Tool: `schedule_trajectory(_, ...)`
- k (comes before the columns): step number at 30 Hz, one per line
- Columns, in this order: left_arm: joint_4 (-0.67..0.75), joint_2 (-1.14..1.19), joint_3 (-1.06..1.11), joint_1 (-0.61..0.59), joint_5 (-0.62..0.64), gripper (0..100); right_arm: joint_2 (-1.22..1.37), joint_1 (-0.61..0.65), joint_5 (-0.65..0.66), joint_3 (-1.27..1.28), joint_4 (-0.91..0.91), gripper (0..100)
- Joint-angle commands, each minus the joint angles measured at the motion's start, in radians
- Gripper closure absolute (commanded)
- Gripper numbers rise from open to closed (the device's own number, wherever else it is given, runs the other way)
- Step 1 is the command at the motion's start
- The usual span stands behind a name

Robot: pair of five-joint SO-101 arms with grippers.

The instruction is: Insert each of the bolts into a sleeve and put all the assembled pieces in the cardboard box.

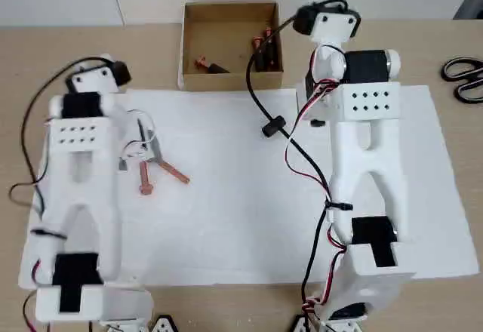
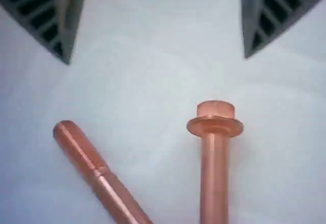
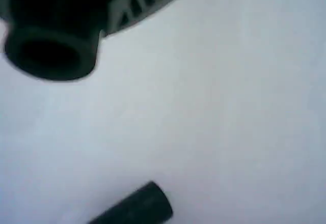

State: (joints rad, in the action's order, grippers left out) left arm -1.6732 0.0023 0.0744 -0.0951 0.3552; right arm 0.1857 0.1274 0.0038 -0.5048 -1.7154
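Left wrist view looks straight down on two copper-coloured metal bolts lying on the white foam sheet (image 1: 249, 219). The flanged copper bolt (image 2: 214, 152) has a low hexagonal head on a wide round collar and a smooth, shiny shank. The second copper bolt (image 2: 97, 170) lies at a slant just beside it, apart from it, its rounded shank tip showing. The left gripper (image 2: 158, 58) hangs above them with its ribbed grey fingers (image 2: 56, 15) spread wide, holding nothing.

From the high view both bolts lie near the sheet's left edge, their shanks meeting in a V.

The right gripper (image 3: 102, 15) is closed on a black tubular plastic sleeve (image 3: 51, 51), whose open round end faces the camera, lifted off the sheet. A second black sleeve (image 3: 137, 208) lies flat on the sheet below it.

The open brown cardboard box (image 1: 183, 45) stands on the wooden desk (image 1: 151, 45) against the sheet's far edge, and holds several assembled copper-and-black pieces (image 1: 263, 49). Black-handled scissors (image 1: 464, 75) lie at the desk's right edge.
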Motion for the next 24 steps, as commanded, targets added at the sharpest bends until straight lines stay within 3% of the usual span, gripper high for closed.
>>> schedule_trajectory(1, 0.061, 0.087, -0.045, 0.068, 0.129, 80, -0.036, -0.010, 0.017, 0.014, -0.015, 99.5)
schedule_trajectory(7, 0.212, 0.193, -0.059, 0.078, 0.404, 89, -0.041, -0.002, 0.018, 0.014, -0.012, 99.5)
schedule_trajectory(12, 0.290, 0.241, -0.059, 0.078, 0.433, 89, -0.039, -0.002, 0.018, 0.014, -0.012, 99.5)
schedule_trajectory(24, 0.313, 0.318, -0.059, 0.072, 0.471, 89, -0.038, -0.002, 0.018, 0.015, -0.013, 99.5)
